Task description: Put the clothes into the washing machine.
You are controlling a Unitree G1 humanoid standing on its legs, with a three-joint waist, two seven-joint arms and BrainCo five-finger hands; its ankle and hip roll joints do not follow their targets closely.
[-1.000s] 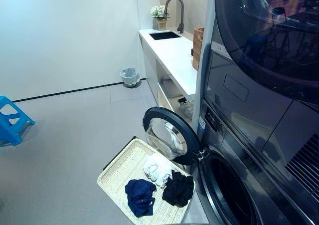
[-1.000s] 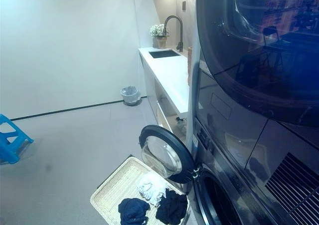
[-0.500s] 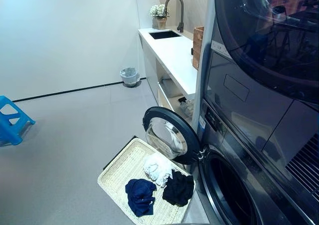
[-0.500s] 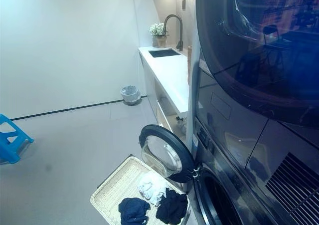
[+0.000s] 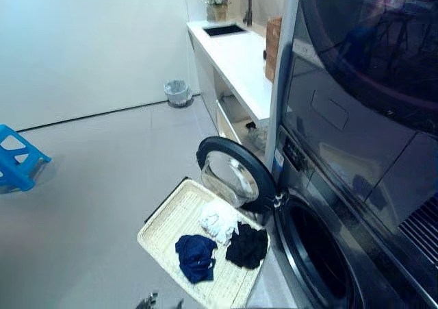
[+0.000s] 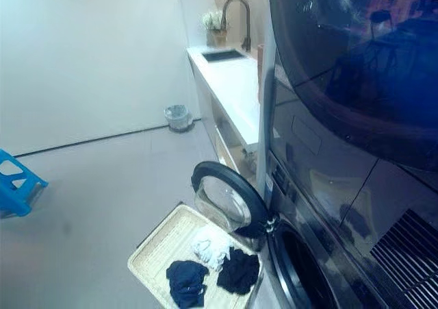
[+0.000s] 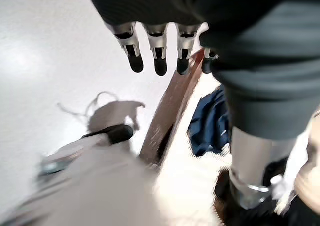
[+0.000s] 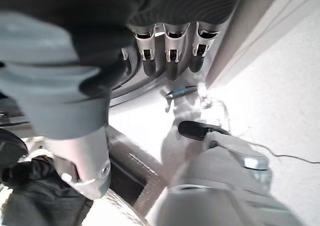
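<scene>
Clothes (image 5: 222, 240) lie in basket (image 5: 168, 223) beside washing machine (image 5: 321, 254)

Grey floor (image 5: 102, 186), white wall (image 5: 89, 42), white counter (image 5: 236, 62), blue stool (image 5: 17, 159).

The grey floor (image 5: 102, 186) carries a flat wicker basket (image 5: 168, 230) on a brown stand, a blue stool (image 5: 17, 162) and a bin (image 5: 178, 92). The basket lies below the left hand (image 7: 160, 45); the stool and bin stand well away from it.
</scene>
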